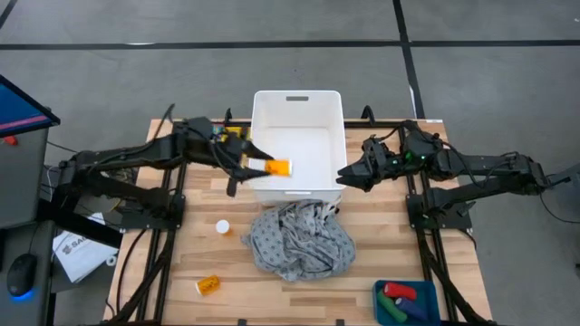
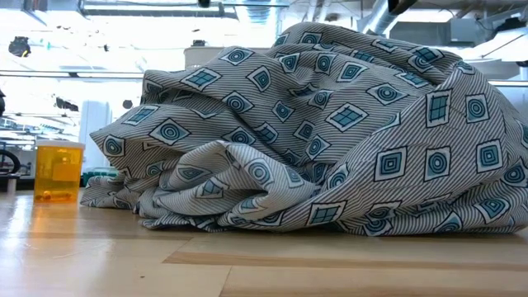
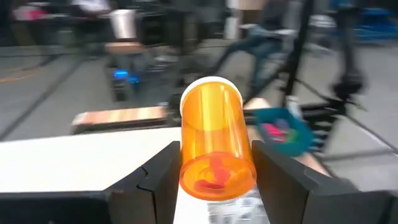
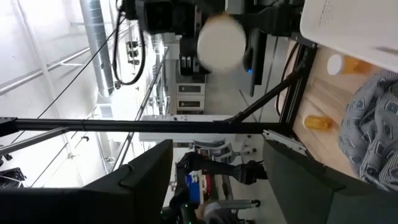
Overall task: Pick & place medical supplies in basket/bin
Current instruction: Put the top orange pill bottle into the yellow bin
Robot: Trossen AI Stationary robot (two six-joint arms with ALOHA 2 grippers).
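Note:
My left gripper (image 1: 261, 167) is over the white bin (image 1: 299, 101), shut on a small orange pill bottle (image 3: 214, 140) with a white cap. My right gripper (image 1: 346, 174) is open and empty, just outside the bin's right wall. The grey patterned cloth (image 1: 299, 240) lies crumpled on the table in front of the bin, and fills the low view (image 2: 330, 132). A second orange bottle (image 1: 222, 227) stands upright left of the cloth. A third (image 1: 208, 285) lies on its side near the front edge. My left gripper pinches the bottle's side walls (image 3: 186, 168) near its bottom end, between the two fingers. The fingers come from the table's left, and the bottle lies along them with its white cap (image 3: 211, 84) pointing away. The bottle is lifted clear, above the inside of the bin.
A teal box (image 1: 381, 292) at the table's front right corner holds a red, a green and a dark blue piece. Bare wood lies left of the cloth. Arm frames flank the table on both sides.

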